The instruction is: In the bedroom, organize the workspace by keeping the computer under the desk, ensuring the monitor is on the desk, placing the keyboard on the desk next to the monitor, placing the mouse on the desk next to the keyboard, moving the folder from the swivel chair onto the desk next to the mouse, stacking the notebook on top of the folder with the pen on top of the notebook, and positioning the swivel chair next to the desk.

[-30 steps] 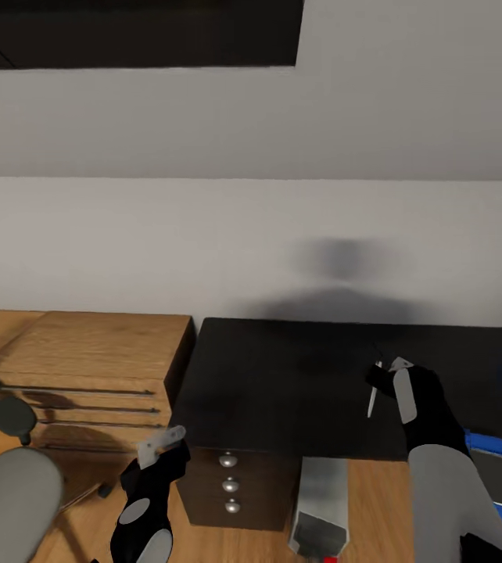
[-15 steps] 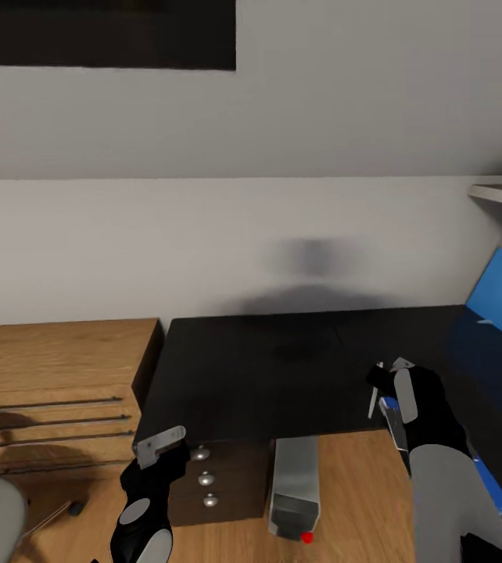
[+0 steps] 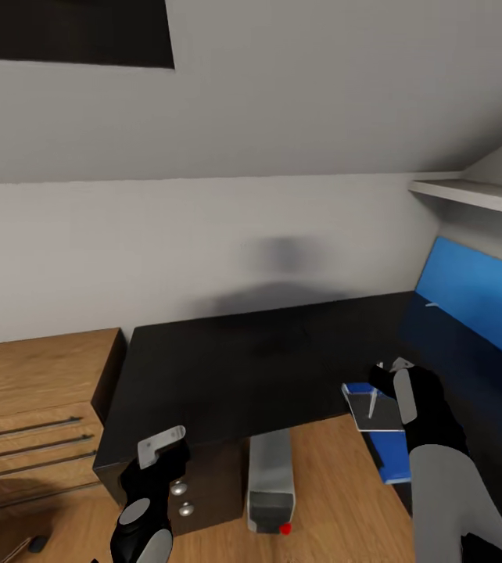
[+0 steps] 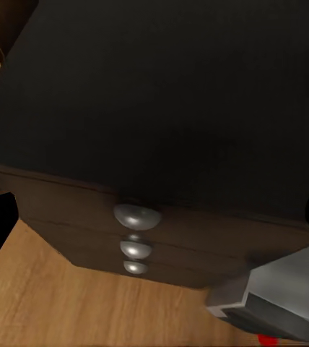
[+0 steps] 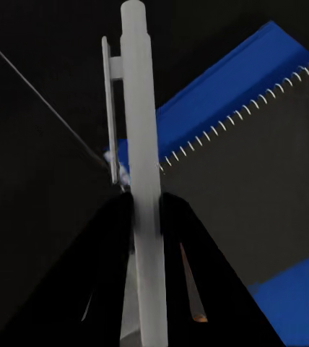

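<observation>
Right gripper [image 5: 146, 217] clamps the pen [image 5: 141, 144], poised over the notebook [image 3: 376, 408] at four o'clock, ready for stacking. Left gripper [image 3: 163, 447] hangs open.

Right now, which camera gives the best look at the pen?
The right wrist view: the pen runs up its middle, clip visible, pinched in the right gripper. The head view shows it as a thin sliver beside that gripper, over the notebook.
</observation>
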